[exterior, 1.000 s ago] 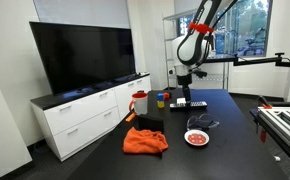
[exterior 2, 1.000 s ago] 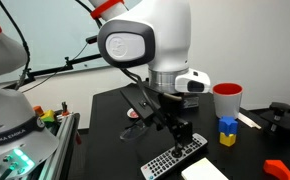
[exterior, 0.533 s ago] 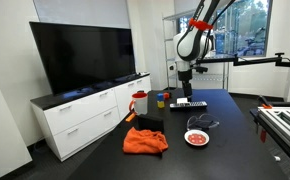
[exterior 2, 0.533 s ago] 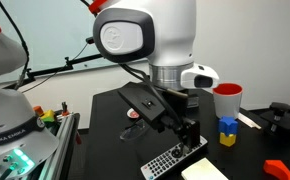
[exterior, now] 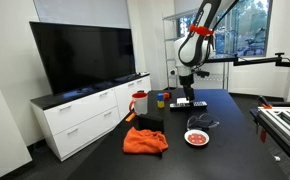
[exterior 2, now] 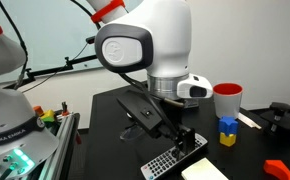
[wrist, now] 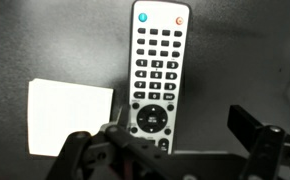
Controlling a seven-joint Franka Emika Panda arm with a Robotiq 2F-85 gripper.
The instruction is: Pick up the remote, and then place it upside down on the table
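The remote (wrist: 159, 75) lies button face up on the black table (wrist: 240, 55), with its pale keypad filling the middle of the wrist view. My gripper (wrist: 180, 135) hovers open just over its near end, one finger (wrist: 249, 126) to the remote's right and clear of it. In both exterior views the gripper (exterior: 186, 92) (exterior 2: 185, 138) hangs a little above the remote (exterior: 191, 103) (exterior 2: 174, 158), touching nothing.
A white card (wrist: 71, 116) (exterior 2: 205, 171) lies beside the remote. Blue and yellow blocks (exterior 2: 226, 131) and a red cup (exterior 2: 226, 100) stand nearby. An orange cloth (exterior: 145, 141) and a red dish (exterior: 196, 138) lie nearer the table's front. A TV (exterior: 80, 55) stands on a white cabinet (exterior: 85, 118).
The arm sank slightly and shifted a little sideways over the last second. The jaws stayed open and the remote has not moved.
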